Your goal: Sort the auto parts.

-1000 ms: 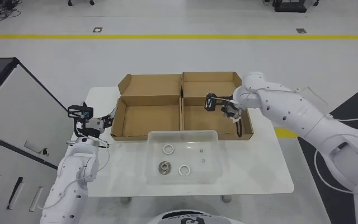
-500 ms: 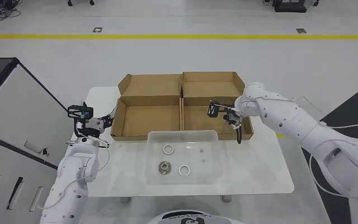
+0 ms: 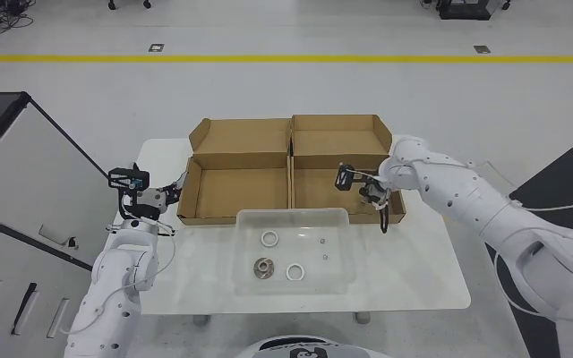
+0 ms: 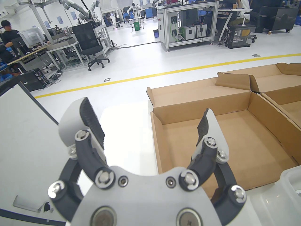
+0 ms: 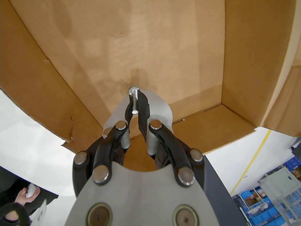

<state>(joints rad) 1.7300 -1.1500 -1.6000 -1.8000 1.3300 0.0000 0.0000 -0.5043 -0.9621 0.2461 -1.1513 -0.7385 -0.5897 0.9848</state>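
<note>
So the left gripper (image 4: pixel 148 123) was parked high over the table's (image 3: pixel 403 259) left end, rubber-ribbed fingers spread wide with nothing between them, just beside the left cardboard box (image 3: pixel 240 192), which looked bare inside. In the middle, at the front, sat the clear plastic tub (image 3: pixel 291 215) with the unsorted stuff: two white rings (image 3: pixel 269 238) that looked like smooth plastic or rubber, a grey metal disc-shaped part (image 3: pixel 262 267), and a couple of tiny bits (image 3: pixel 321 240) too small to tell apart. Over on the right, the right gripper (image 5: pixel 136 105) hung low inside the right cardboard box (image 3: pixel 331 192), pads pinched on a shiny steel bolt (image 5: pixel 133 98) by its threaded shank, hex head pointing down, close to the plain brown floor. Looked like the drop-off step for that bolt. The next move probably called for easing the fingers apart so it lands flat. Being round and slick, it could roll, though the box walls should catch it.
</note>
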